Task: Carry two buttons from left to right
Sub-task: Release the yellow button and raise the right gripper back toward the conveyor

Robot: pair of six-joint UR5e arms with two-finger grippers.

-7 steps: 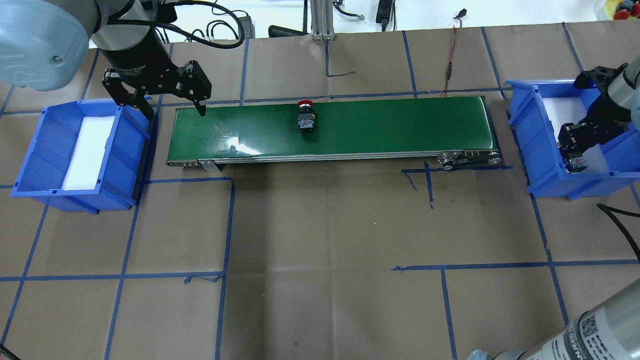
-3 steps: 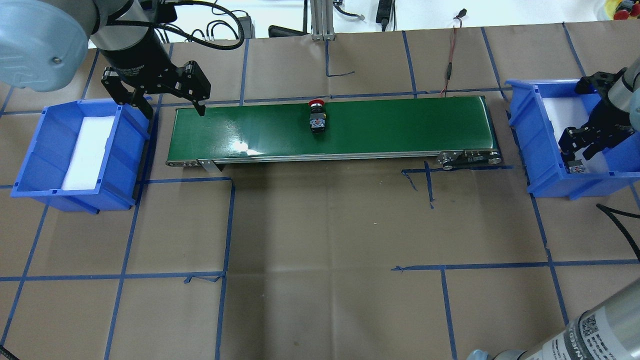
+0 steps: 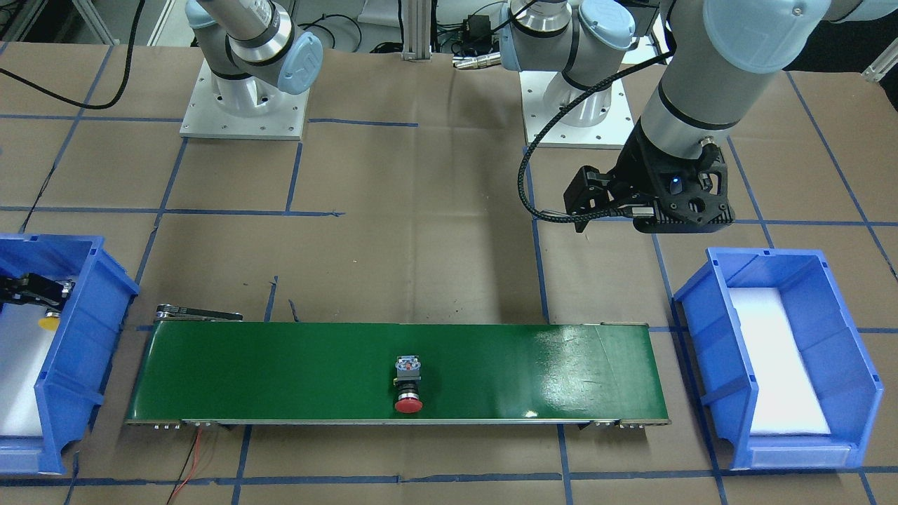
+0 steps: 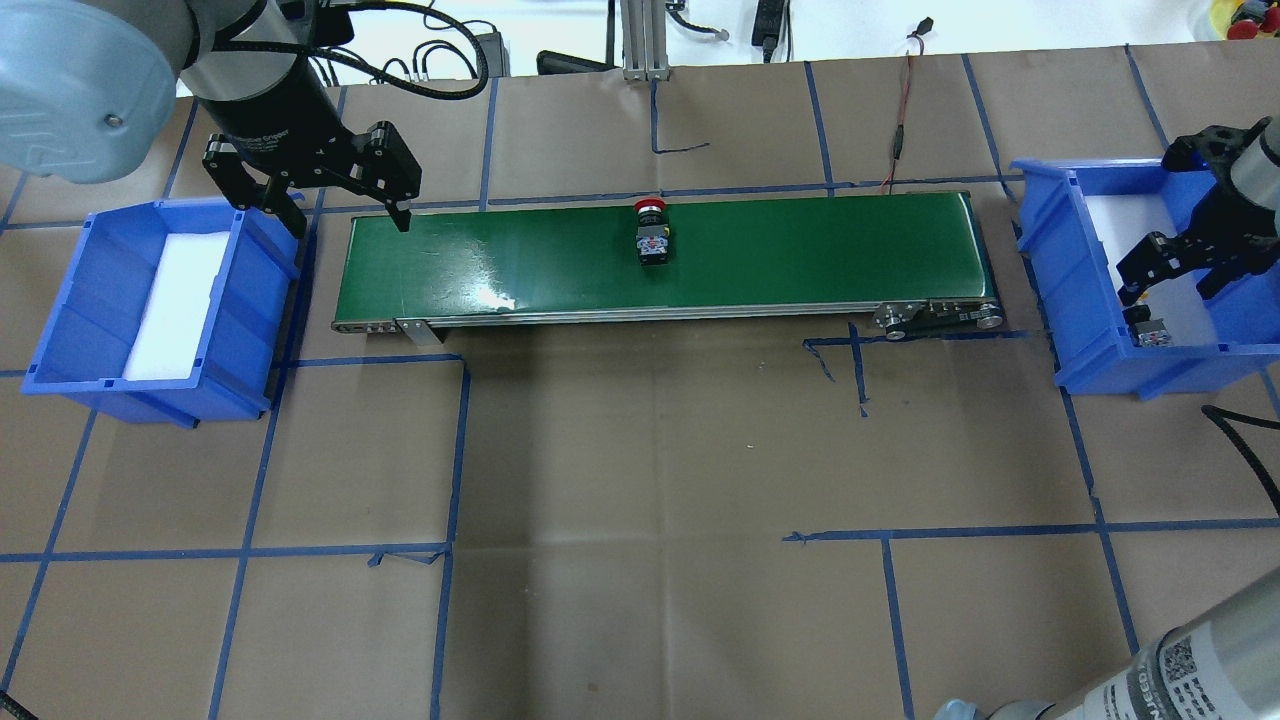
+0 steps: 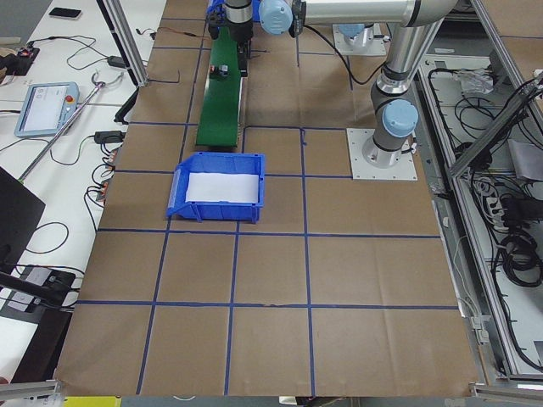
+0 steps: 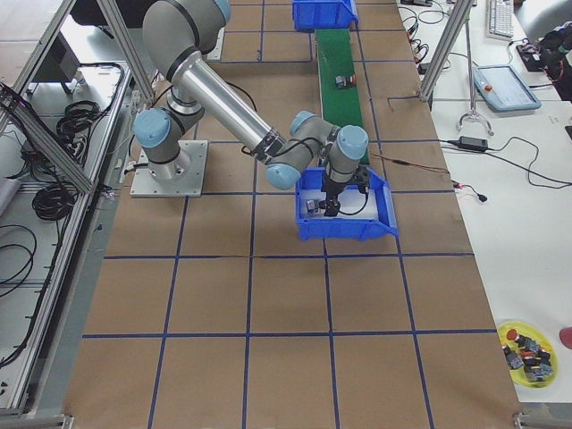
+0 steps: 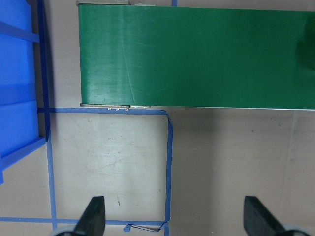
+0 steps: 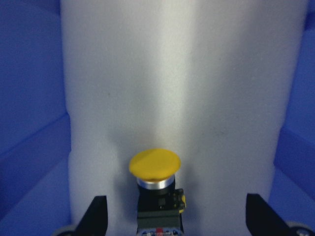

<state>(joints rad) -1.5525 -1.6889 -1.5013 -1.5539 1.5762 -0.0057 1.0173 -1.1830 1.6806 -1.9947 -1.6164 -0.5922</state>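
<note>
The red-capped button (image 4: 652,237) lies on its side near the middle of the green conveyor belt (image 4: 800,250); it also shows in the front view (image 3: 407,386). The yellow-capped button (image 8: 155,167) lies on the white foam in the right blue bin (image 4: 1085,300), at the bin's near end (image 4: 1148,328). My right gripper (image 4: 1170,285) is open and empty just above the yellow button, apart from it. My left gripper (image 4: 350,218) is open and empty above the table just in front of the belt's left end.
The left bin holds only its white foam pad (image 4: 175,300). Blue tape lines grid the brown table (image 4: 650,480). A red and black wire (image 4: 900,130) runs from the belt's back edge to the table's rear. The belt's roller bracket (image 4: 935,316) sticks out near the right bin.
The red button has ridden rightward on the belt. My right gripper has opened, left the yellow button in the right bin and lifted away. The left arm has hardly moved.
</note>
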